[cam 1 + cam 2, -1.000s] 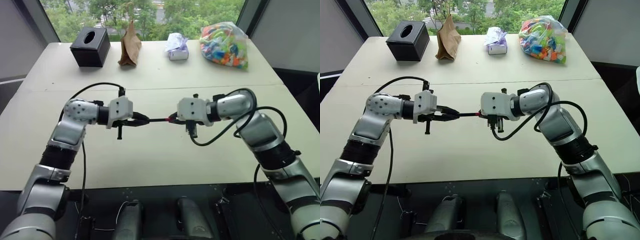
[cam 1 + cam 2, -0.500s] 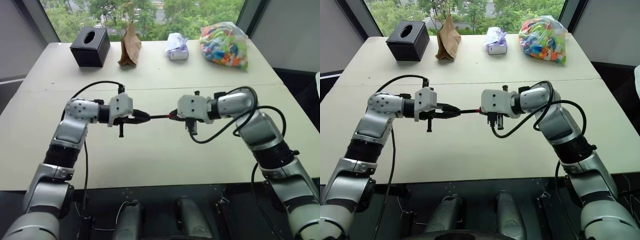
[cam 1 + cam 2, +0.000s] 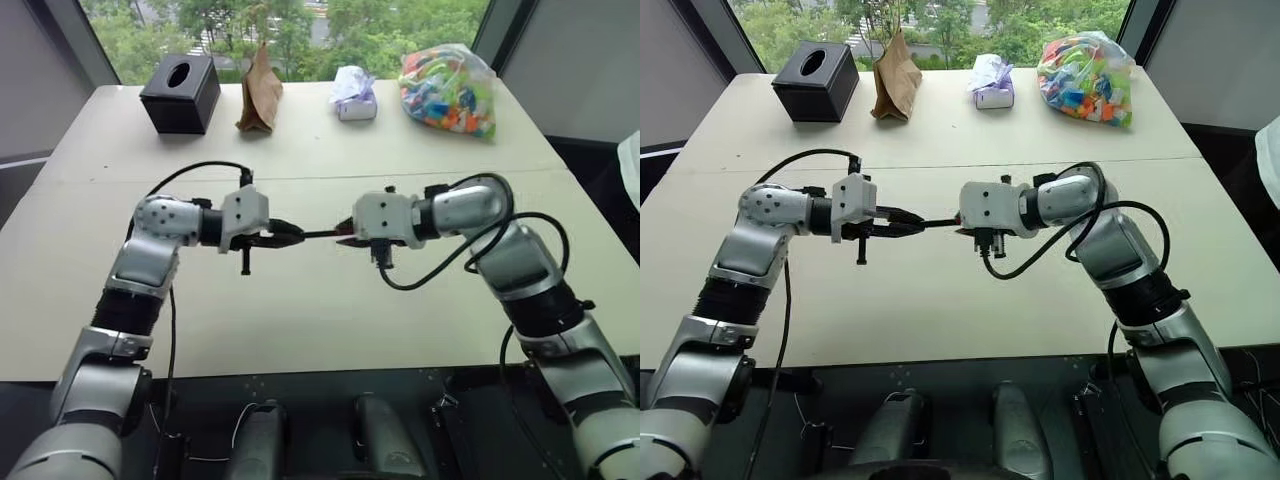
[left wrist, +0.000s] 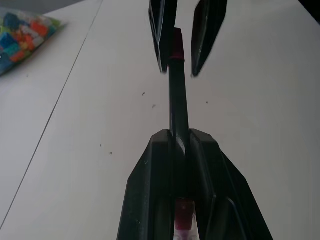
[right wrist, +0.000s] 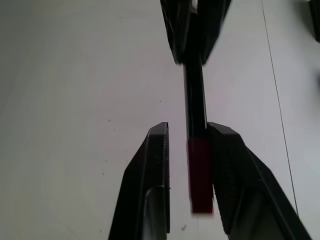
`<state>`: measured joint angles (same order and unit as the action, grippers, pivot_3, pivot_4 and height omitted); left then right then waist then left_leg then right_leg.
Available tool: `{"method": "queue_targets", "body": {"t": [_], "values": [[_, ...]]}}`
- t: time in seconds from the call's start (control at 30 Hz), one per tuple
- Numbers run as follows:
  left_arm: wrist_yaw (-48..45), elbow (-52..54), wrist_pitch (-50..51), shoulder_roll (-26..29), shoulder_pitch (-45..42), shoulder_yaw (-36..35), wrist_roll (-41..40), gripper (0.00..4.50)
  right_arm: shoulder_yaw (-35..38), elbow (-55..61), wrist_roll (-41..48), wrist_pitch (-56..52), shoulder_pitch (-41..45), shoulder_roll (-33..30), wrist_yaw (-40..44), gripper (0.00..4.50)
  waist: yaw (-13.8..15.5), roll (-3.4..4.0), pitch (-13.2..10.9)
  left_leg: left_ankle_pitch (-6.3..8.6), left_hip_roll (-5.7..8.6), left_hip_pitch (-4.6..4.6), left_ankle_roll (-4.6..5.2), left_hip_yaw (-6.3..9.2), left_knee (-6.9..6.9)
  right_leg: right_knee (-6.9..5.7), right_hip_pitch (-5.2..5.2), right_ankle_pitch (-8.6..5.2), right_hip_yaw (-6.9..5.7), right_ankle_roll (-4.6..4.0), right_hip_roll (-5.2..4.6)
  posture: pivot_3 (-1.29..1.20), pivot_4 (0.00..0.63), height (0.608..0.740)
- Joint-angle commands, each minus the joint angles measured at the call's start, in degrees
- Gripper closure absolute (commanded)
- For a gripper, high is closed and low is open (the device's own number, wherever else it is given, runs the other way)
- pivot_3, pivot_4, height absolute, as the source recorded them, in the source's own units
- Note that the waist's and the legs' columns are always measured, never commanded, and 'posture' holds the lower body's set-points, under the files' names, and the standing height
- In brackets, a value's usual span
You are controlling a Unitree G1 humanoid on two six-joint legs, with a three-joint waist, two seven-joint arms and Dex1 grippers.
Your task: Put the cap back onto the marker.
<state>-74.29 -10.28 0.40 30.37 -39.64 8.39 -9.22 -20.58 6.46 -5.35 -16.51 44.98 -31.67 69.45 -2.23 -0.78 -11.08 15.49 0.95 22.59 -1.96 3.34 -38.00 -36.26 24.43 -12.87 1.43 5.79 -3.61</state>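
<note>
Spanning the gap above the counter (image 3: 300,310), the marker (image 4: 177,105) sits clamped in the left gripper (image 3: 283,233) jaws; the right gripper (image 5: 187,131) jaws stand parted around the red cap (image 5: 200,175) seated on its end.

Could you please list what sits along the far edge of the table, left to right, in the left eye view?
Black tissue box → brown paper bag → small white packet → bag of coloured pieces.
</note>
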Motion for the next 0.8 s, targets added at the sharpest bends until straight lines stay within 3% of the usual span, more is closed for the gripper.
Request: {"method": "queue_targets", "body": {"t": [0.03, 0.1, 0.13, 0.33, 0.53, 0.63, 0.8], "values": [[2.4, 4.2, 0.6, 1.2, 1.5, -1.9, -1.5, 4.50, -0.5, 1.4, 0.7, 2.1, 0.5, -0.6, 0.2, 1.48, -0.1, 0.00, 0.0, 0.00, 0.00, 0.00, 0.00, 0.00, 0.00, 0.00, 0.00, 0.00, 0.00, 0.00, 0.00, 0.00, 0.150, 0.740], [3.7, 5.3, 1.8, 2.2, 3.2, -2.5, -1.6, 4.50, -0.2, 1.5, 0.7, 2.0, 0.2, -1.2, 0.0, 0.32, -0.1, 0.00, 0.0, 0.00, 0.00, -0.01, 0.00, 0.00, 0.00, 0.00, 0.00, 0.00, 0.00, 0.00, 0.00, 0.00, 0.150, 0.740], [5.1, 6.2, 3.4, 3.1, 5.3, -3.6, -1.8, 4.50, 0.6, 1.8, 1.1, 1.5, -0.1, -1.6, -0.4, 0.02, -0.1, 0.00, 0.0, 0.00, 0.00, -0.01, 0.00, 0.01, 0.00, 0.00, 0.00, 0.00, 0.00, 0.00, 0.00, 0.00, 0.150, 0.740], [14.0, 14.6, 12.1, 7.4, 15.6, -8.5, -1.9, 4.50, 4.9, 5.2, 3.6, -2.4, -3.8, -4.9, -2.4, 0.02, 0.0, 0.01, 0.0, 0.00, -0.03, -0.06, 0.00, 0.06, 0.01, -0.04, 0.01, 0.00, 0.03, -0.01, 0.00, 0.00, 0.150, 0.740], [28.6, 22.4, 24.0, 8.0, 23.2, -15.6, 0.1, 4.50, 9.3, 6.6, 5.3, -6.4, -6.7, -4.3, -8.6, 0.02, 0.9, 0.00, 0.0, 0.00, -0.02, -0.08, 0.00, 0.09, -0.01, -0.04, -0.02, 0.00, 0.03, 0.00, -0.05, 0.00, 0.150, 0.740], [36.0, 26.9, 32.1, 7.0, 25.8, -19.9, 0.0, 4.50, 9.7, 7.0, 5.8, -7.2, -7.7, -3.4, -11.0, 0.02, 1.1, 0.00, 0.0, 0.00, -0.03, -0.09, 0.00, 0.09, -0.01, -0.04, -0.02, 0.00, 0.03, 0.00, -0.03, 0.00, 0.150, 0.740], [47.4, 38.3, 50.0, 0.6, 28.5, -28.0, -3.5, 4.50, 9.1, 6.4, 6.6, -6.7, -9.1, -2.0, -12.9, 0.02, 1.4, -0.02, 0.0, 0.00, -0.02, -0.08, 0.00, 0.08, -0.03, -0.04, -0.04, 0.01, 0.02, 0.01, -0.07, 0.00, 0.150, 0.740]]}}
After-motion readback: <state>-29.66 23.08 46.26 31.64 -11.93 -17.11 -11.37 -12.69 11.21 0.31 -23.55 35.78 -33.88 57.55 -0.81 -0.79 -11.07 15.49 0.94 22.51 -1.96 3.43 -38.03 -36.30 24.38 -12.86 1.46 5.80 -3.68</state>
